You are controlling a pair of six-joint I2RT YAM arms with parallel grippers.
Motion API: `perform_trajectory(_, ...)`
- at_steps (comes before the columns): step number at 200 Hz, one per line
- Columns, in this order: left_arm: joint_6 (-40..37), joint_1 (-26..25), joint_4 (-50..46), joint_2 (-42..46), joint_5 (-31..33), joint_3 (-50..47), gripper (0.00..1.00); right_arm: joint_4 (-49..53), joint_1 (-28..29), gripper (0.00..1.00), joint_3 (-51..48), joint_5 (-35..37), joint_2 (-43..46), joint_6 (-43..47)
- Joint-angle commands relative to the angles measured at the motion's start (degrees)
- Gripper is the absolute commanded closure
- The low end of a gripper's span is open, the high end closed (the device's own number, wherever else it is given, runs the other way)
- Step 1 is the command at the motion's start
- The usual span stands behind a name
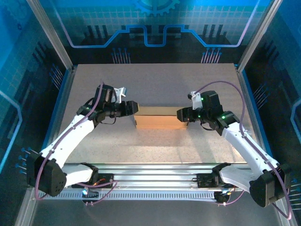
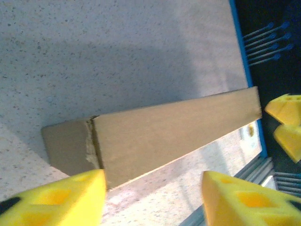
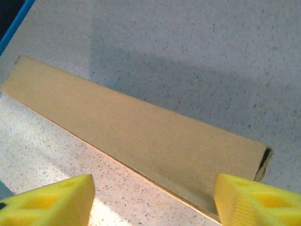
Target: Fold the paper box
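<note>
The paper box (image 1: 159, 117) stood upright approx mid-bench (image 1: 141, 80), long side running L-R. L arm bent at the elbow and reached in from the left w/ wrist high. The left fingers (image 1: 131, 108) sat at the box's left end, spread wide, gripping nothing. R arm mirrored it. The right fingers (image 1: 182, 114) sat at the box's right end, also spread wide, nothing held.

High rear overview, close wrist views, all sharing paper box (image 1: 160, 117)
</note>
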State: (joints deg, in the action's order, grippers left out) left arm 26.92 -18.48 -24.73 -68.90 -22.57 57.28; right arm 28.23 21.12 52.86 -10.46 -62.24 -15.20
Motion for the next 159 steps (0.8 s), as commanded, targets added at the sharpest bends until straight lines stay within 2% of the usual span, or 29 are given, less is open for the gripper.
perform_trajectory(1,-0.2,0.1,-0.5,2.9,-2.0,2.7,0.26,1.9,1.1,0.16,3.6,0.2,0.8,5.1)
perform_trajectory(14,-1.0,0.1,-1.6,4.1,-2.2,3.1,0.07,3.0,1.6,0.02,5.2,-0.8,0.0,7.6)
perform_trajectory(21,-1.6,0.1,-2.2,4.9,-2.2,3.2,0.01,4.0,2.0,0.00,6.4,-1.3,-0.7,9.3)
perform_trajectory(32,-3.7,0.2,-3.0,6.7,-3.1,3.1,0.01,6.3,3.2,0.00,8.3,-2.3,-2.1,13.6)
perform_trajectory(51,-7.7,0.2,-3.6,10.6,-5.2,1.5,0.01,11.3,6.9,0.00,12.7,1.0,-5.4,20.5)
perform_trajectory(69,-10.4,0.2,-3.7,15.2,-6.9,-1.1,0.01,13.9,9.8,0.00,16.3,4.7,-8.6,24.1)
perform_trajectory(93,-12.7,0.2,-4.8,21.3,-9.3,-4.3,0.01,17.7,12.1,0.00,21.1,5.0,-13.7,28.5)
perform_trajectory(134,-12.8,0.3,-5.4,29.7,-11.9,-10.9,0.01,24.0,15.4,0.00,29.4,10.4,-24.5,34.2)
perform_trajectory(159,-12.8,0.3,-6.5,30.5,-13.7,-11.8,0.01,27.0,16.4,0.00,34.1,11.6,-30.0,36.2)
